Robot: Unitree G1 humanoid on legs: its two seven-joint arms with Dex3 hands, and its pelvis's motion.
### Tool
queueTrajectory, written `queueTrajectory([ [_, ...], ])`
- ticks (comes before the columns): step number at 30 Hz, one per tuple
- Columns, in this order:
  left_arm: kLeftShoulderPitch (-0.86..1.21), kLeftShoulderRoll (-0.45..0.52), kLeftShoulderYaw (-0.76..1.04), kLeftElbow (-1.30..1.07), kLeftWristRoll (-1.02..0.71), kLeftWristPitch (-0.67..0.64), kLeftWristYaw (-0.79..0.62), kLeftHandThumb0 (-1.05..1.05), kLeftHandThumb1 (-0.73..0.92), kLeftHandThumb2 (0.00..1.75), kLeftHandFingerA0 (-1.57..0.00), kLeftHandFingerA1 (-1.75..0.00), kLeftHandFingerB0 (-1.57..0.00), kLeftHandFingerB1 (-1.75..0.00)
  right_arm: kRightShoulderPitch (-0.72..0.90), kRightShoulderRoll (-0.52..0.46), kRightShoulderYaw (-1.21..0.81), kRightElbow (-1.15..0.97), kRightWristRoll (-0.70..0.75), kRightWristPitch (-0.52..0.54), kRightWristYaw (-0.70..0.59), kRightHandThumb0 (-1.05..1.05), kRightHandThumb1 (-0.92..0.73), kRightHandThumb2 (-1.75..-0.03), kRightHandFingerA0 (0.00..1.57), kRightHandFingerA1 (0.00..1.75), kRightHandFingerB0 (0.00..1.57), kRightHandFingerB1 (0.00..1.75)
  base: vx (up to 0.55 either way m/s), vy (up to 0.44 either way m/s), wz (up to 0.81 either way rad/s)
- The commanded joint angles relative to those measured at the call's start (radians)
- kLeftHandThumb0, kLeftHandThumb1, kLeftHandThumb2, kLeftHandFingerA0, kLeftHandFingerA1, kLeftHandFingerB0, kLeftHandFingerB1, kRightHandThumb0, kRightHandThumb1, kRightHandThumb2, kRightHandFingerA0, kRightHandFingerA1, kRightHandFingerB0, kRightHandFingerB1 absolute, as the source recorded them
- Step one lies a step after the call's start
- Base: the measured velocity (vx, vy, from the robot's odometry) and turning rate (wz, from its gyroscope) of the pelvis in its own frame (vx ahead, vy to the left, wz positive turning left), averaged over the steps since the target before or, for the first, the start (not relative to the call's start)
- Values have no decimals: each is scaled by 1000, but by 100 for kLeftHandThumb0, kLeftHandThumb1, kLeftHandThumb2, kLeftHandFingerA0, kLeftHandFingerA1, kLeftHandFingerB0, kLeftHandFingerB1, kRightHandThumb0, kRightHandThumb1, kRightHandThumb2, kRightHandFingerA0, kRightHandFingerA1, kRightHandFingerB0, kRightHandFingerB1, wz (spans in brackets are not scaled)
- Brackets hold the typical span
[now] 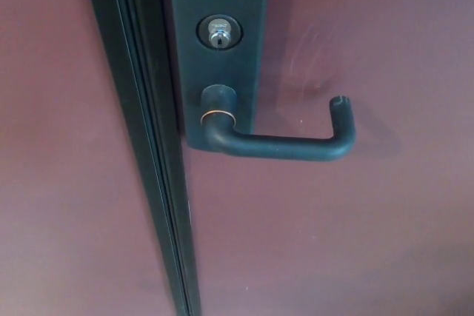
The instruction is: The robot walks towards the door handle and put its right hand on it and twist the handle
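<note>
Doorway: maroon door (333,242), lever handle (289,146)

We saw no part of our own body in the head view. Neither our left hand nor our right hand showed, nor a forearm, so we could tell nothing of colours, shapes, cables, screws or markings.
</note>
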State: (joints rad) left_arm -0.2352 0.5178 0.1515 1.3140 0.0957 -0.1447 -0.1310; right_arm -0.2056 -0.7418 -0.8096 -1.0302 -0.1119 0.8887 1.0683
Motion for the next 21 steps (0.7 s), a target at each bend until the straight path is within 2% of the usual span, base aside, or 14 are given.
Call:
queueTrajectory([
  [1, 31, -13, -4, 8, -2, 4, -13, -30, 55, 56, -70, -46, -53, -41, 469, 233, -339, -17, 148, -301, 189, -75, -51, -57, 21, 33, 19, 28, 0, 0, 0],
  [3, 39, -15, -5, 9, -2, 0, -12, -30, 55, 56, -70, -46, -53, -41, 557, 271, -333, 6, 140, -357, 176, -76, -53, -57, 23, 34, 20, 28, 0, 0, 0],
  [5, 39, -15, -5, 9, -2, 0, -12, -30, 55, 56, -70, -46, -53, -41, 576, 274, -337, 10, 156, -374, 163, -76, -53, -57, 23, 34, 20, 28, 0, 0, 0],
  [6, 48, -11, 0, 10, -5, 0, -12, -38, 45, 71, -64, -56, -49, -51, 704, 307, -168, 109, 37, -458, 90, -75, -54, -58, 30, 35, 24, 30, 0, 0, 0],
  [7, 54, -13, 0, 11, -6, -1, -11, -38, 45, 71, -62, -55, -49, -51, 770, 309, -46, 184, -45, -498, 32, -76, -45, -76, 26, 43, 22, 38, 0, 0, 0],
  [9, 56, -16, -1, 12, -4, -3, -9, -38, 45, 71, -62, -55, -49, -51, 797, 290, 30, 236, -87, -512, -18, -76, -45, -76, 26, 43, 22, 38, 0, 0, 0],
  [10, 59, -21, 0, 12, -6, -2, -13, -32, 54, 56, -65, -45, -54, -41, 797, 264, 135, 309, -145, -496, -72, -74, -45, -75, 27, 43, 21, 38, 0, 0, 0],
  [13, 60, -23, 0, 12, -7, -2, -14, -32, 54, 56, -65, -45, -54, -41, 812, 242, 190, 348, -160, -503, -121, -74, -45, -75, 27, 43, 21, 38, 0, 0, 0],
  [14, 70, -26, 0, 13, -7, -3, -10, -32, 53, 55, -66, -45, -54, -41, 761, 205, 317, 510, -204, -528, -162, -70, -46, -76, 26, 44, 19, 38, 0, 0, 0],
  [16, 73, -26, 4, 14, -10, 0, -6, -32, 53, 55, -66, -45, -54, -41, 656, 200, 452, 767, -232, -601, -233, -70, -48, -77, 27, 45, 18, 39, 0, 0, 0],
  [18, 73, -26, 4, 14, -10, 0, -6, -32, 53, 55, -66, -45, -54, -41, 655, 193, 459, 778, -227, -608, -244, -70, -48, -77, 27, 45, 18, 39, 0, 0, 0],
  [19, 78, -29, 6, 15, -12, 0, -5, -35, 52, 55, -65, -45, -54, -41, 579, 265, 485, 965, -249, -650, -387, -68, -62, -59, 43, 38, 27, 31, 0, 0, 0],
  [20, 84, -33, 8, 16, -14, 1, -4, -35, 52, 55, -65, -45, -54, -41, 483, 358, 516, 1196, -277, -701, -562, -68, -62, -59, 43, 38, 27, 31, 0, 0, 0],
  [21, 85, -34, 8, 16, -14, 1, -4, -35, 52, 55, -65, -45, -54, -41, 462, 372, 526, 1250, -279, -716, -603, -68, -62, -59, 43, 38, 27, 31, 0, 0, 0],
])
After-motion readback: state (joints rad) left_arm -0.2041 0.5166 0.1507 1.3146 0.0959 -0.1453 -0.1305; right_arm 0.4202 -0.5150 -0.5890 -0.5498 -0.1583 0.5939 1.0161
